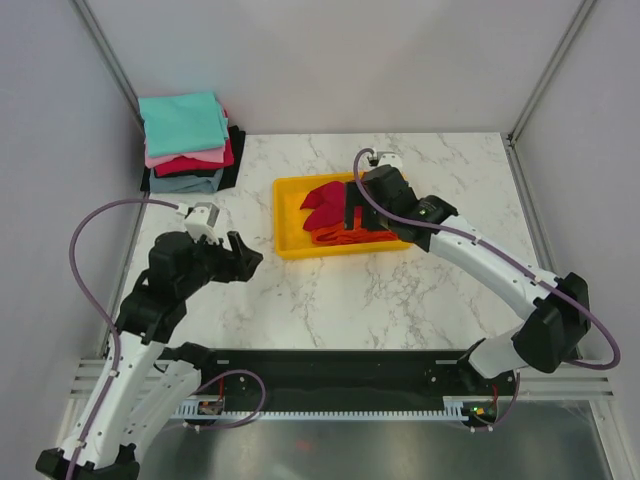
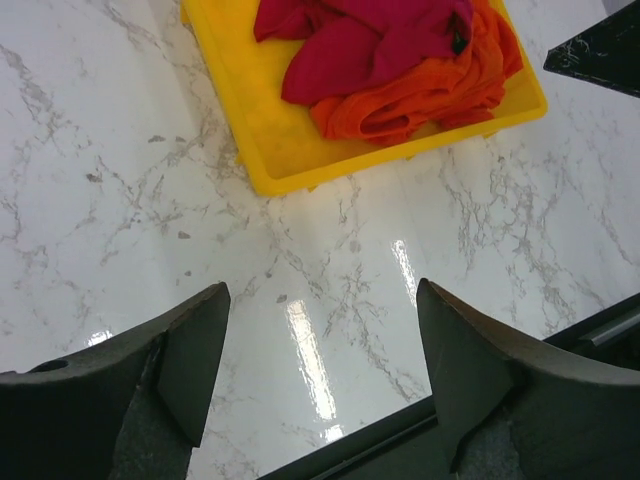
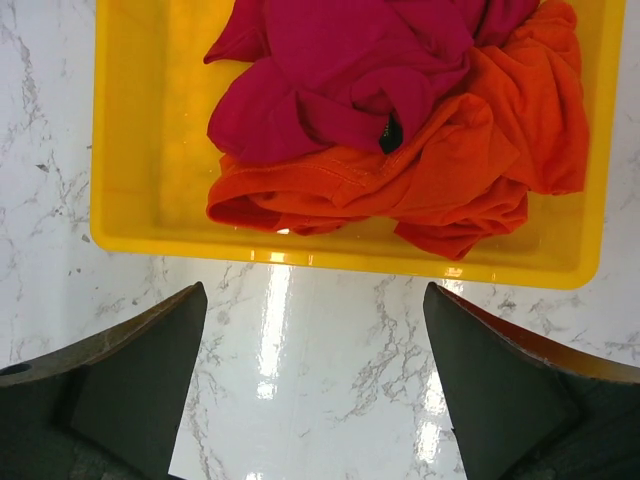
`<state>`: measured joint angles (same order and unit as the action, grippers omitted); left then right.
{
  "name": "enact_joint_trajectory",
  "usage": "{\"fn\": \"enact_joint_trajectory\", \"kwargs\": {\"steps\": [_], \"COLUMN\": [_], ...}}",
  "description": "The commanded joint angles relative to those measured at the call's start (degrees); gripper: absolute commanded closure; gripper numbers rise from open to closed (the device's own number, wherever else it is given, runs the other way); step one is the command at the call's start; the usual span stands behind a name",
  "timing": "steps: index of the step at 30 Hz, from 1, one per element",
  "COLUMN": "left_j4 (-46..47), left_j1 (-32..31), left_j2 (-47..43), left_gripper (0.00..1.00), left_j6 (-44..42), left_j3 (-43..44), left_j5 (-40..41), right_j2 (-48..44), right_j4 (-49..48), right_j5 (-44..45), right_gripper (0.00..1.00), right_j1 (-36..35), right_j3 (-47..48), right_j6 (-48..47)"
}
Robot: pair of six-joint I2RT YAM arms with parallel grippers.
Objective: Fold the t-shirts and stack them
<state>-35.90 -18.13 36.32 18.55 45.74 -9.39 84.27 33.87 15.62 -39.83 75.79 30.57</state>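
A crimson t-shirt (image 1: 322,198) lies crumpled on a bright orange t-shirt (image 1: 345,238) in the yellow tray (image 1: 288,215). Both show in the right wrist view, crimson (image 3: 340,80) over orange (image 3: 470,160), and in the left wrist view, crimson (image 2: 370,45) and orange (image 2: 420,95). My right gripper (image 1: 355,212) hovers open and empty above the tray; in its own view (image 3: 313,295) bare marble lies between the fingers. My left gripper (image 1: 241,253) is open and empty over the table left of the tray, also in its own view (image 2: 322,300). A folded stack stands at the back left, teal shirt (image 1: 182,120) on top.
Under the teal shirt the stack holds pink (image 1: 165,158), red (image 1: 205,162), grey-blue (image 1: 185,183) and black (image 1: 234,150) shirts. The marble table (image 1: 400,290) is walled by grey panels on three sides. A black rail (image 1: 330,365) runs along the near edge.
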Motion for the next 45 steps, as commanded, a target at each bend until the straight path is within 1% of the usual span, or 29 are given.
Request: {"fn": "enact_joint_trajectory", "kwargs": {"steps": [1,3,5,6,7,8,9,10,12,15,18,20,21,22,23,28,30,31,36,38,39,41,44,45], "left_j4": [1.01,0.92,1.09,1.7,2.58,4.24,4.78,5.13,5.23,5.05,4.18,4.17,4.08,4.17,4.17,4.08,4.08,4.08,4.0,4.0,4.0,4.08,4.0,4.08], "left_j1": [-0.06,-0.06,-0.06,-0.06,-0.06,-0.06,-0.06,0.02,-0.06,-0.06,0.02,0.02,-0.06,-0.06,0.02,0.02,0.02,0.02,-0.06,-0.06,-0.06,-0.06,-0.06,-0.06], "left_j2": [-3.26,-4.84,-9.14,-11.07,-15.7,-17.66,-19.16,-20.31,-20.5,-19.1,-17.51,-17.16,-17.16,-17.16,-17.24,-17.33,-17.33,-17.33,-17.33,-17.42,-17.42,-17.42,-17.42,-17.42], "left_gripper": [0.17,0.19,0.2,0.2,0.18,0.18,0.14,0.11,0.11,0.11,0.11,0.11,0.11,0.11,0.11,0.12,0.12,0.12,0.12,0.12,0.12,0.12,0.12,0.12], "left_j6": [-0.18,-0.18,-0.7,-0.88,-1.31,-1.32,-1.41,-1.49,-1.58,-1.67,-1.76,-1.76,-1.76,-1.67,-1.67,-1.67,-1.67,-1.67,-1.76,-1.76,-1.76,-1.76,-1.76,-1.76], "left_j3": [0.58,0.23,0.49,-0.29,-0.99,-1.87,-3.01,-3.46,-3.55,-3.55,-3.02,-3.11,-3.11,-3.11,-3.2,-3.2,-3.28,-3.37,-3.28,-3.37,-3.29,-3.28,-3.37,-3.37], "left_j5": [3.58,3.42,1.49,1.22,1.21,1.21,1.3,1.48,2.7,2.27,2.36,2.53,2.62,2.62,2.71,2.27,2.36,2.36,2.09,2.09,2.01,2.0,2.0,2.0], "right_j2": [-4.11,-4.73,-6.48,-7.97,-11.46,-13.41,-15.17,-17.62,-18.88,-18.09,-14.94,-9.58,-7.3,-2.84,-0.79,11.23,14.42,17.13,24.87,26.73,28.22,29.37,31.04,31.57], "right_j4": [-1.35,-1.17,-1.43,-2.65,-4.23,-6.16,-9.31,-10.22,-10.75,-10.49,-9.44,-6.38,-5.31,-4.26,-3.2,-2.75,-2.14,-2.14,-1.79,-1.44,-1.44,-1.44,-1.44,-1.61], "right_j5": [3.01,4.85,6.52,6.53,6.44,6.36,6.36,7.05,7.58,7.67,7.41,7.32,6.8,6.53,6.27,3.81,2.93,2.49,2.49,2.31,2.14,1.53,1.35,1.17], "right_gripper": [0.02,0.02,0.02,0.02,0.02,0.02,0.02,0.02,0.02,0.02,0.02,0.02,0.02,0.02,0.02,0.04,0.05,0.06,0.09,0.1,0.12,0.14,0.2,0.28], "right_j1": [0.37,0.37,0.37,0.28,0.37,0.37,0.37,0.37,0.37,0.37,0.46,1.16,1.68,2.3,3.18,5.73,6.52,6.78,8.19,8.98,9.16,9.68,10.04,9.95], "right_j3": [-0.46,-0.55,-0.64,-2.12,-3.53,-5.02,-7.73,-8.63,-9.86,-10.05,-7.69,-4.53,-0.77,1.18,2.86,10.95,13.84,14.73,18.95,19.57,20.01,20.19,20.63,20.89], "right_j6": [-1.03,-1.39,-1.48,-1.82,-2.35,-2.62,-2.88,-2.88,-2.71,-2.79,-3.23,-4.2,-4.63,-5.07,-5.43,-7.27,-7.71,-7.8,-8.59,-8.59,-8.51,-8.33,-7.98,-7.98]}}
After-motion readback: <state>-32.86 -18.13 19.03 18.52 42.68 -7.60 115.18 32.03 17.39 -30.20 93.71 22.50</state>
